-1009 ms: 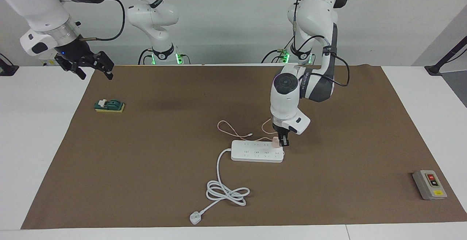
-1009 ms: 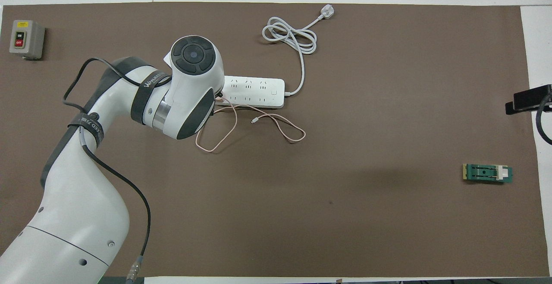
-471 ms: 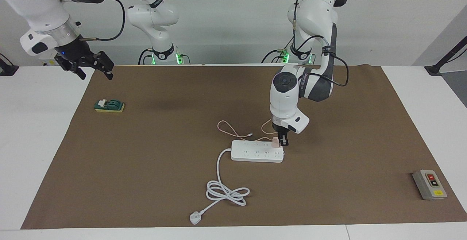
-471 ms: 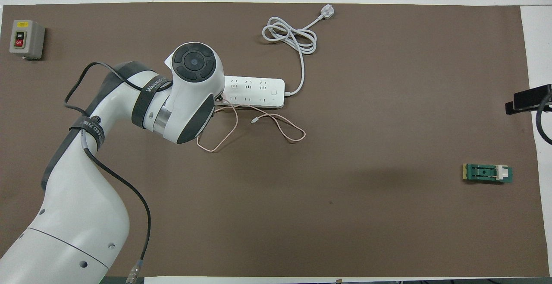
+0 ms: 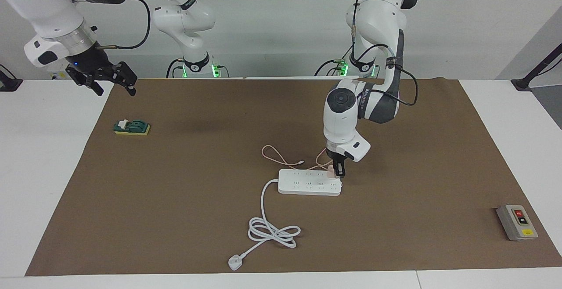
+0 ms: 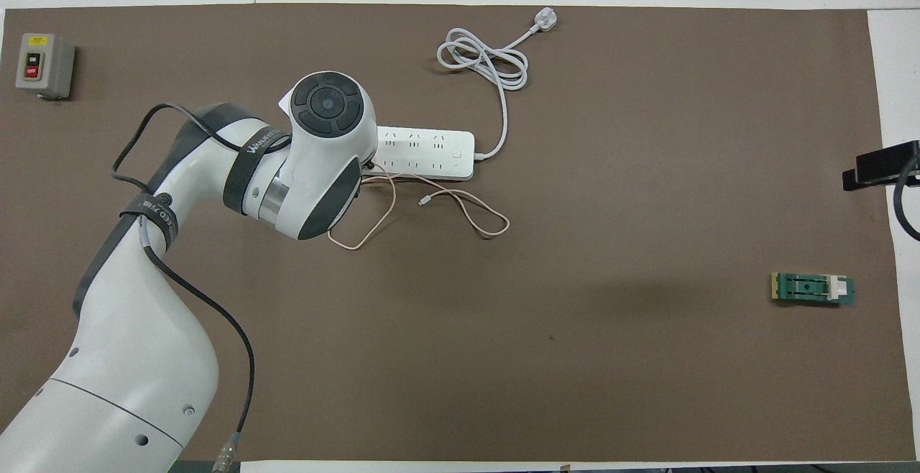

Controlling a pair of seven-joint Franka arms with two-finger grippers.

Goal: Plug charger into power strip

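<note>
Left gripper [image 5: 338, 174] is lowered at the charger [image 5: 329, 172], seated on the power strip [image 5: 309, 182]; its grip cannot be told. Right gripper [image 5: 112, 83], spread open, is kept waiting above the table edge.

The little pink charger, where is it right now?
In the facing view the charger sits on the power strip, at the strip's end toward the left arm, mid-table, with the left gripper right at it.

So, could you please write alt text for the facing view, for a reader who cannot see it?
The left gripper is at the pink charger, which sits on the white power strip at the end toward the left arm. The right gripper waits raised, open, over the mat's corner.
</note>
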